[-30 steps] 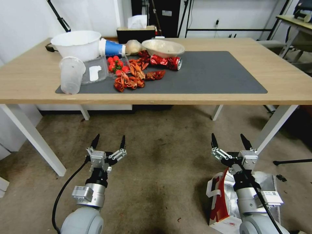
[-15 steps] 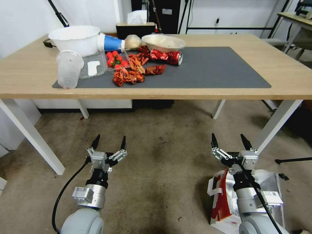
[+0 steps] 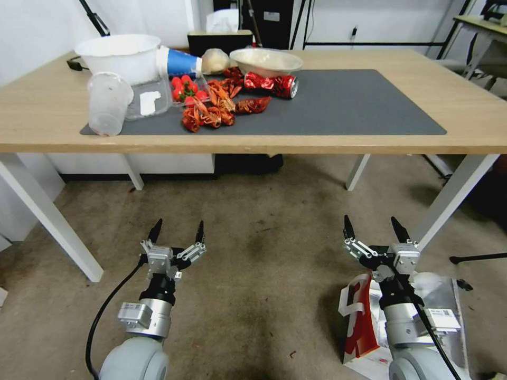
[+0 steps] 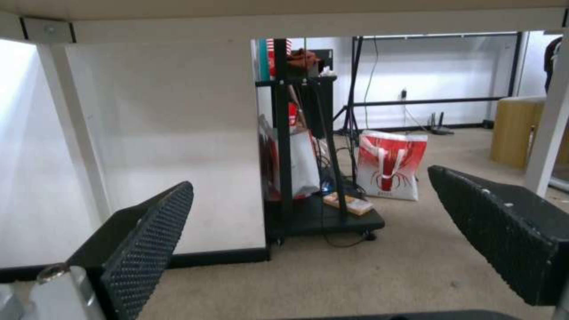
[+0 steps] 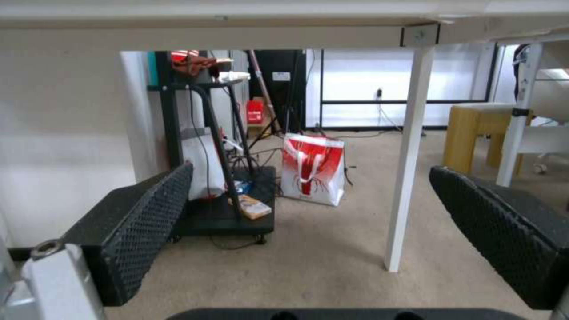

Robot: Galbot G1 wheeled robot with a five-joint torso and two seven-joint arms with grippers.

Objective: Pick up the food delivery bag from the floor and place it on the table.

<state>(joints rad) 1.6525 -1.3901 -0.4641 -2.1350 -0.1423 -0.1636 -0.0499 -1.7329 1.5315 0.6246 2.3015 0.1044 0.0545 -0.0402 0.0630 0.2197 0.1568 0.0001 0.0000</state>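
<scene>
Both grippers are hanging low over the floor, right gripper and left gripper spread wide and gripping nothing. The food delivery bag is sitting on the carpet under the right arm, probably upright. The table is ahead, cluttered with food.

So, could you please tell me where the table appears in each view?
Head view: the table spans the upper half, its wood top seen from above.
Left wrist view: its white frame runs along the picture's top edge, seen from underneath.
Right wrist view: the frame again along the top, a white leg dropping from it.
Shared landmark: the carpet floor beneath it.
</scene>
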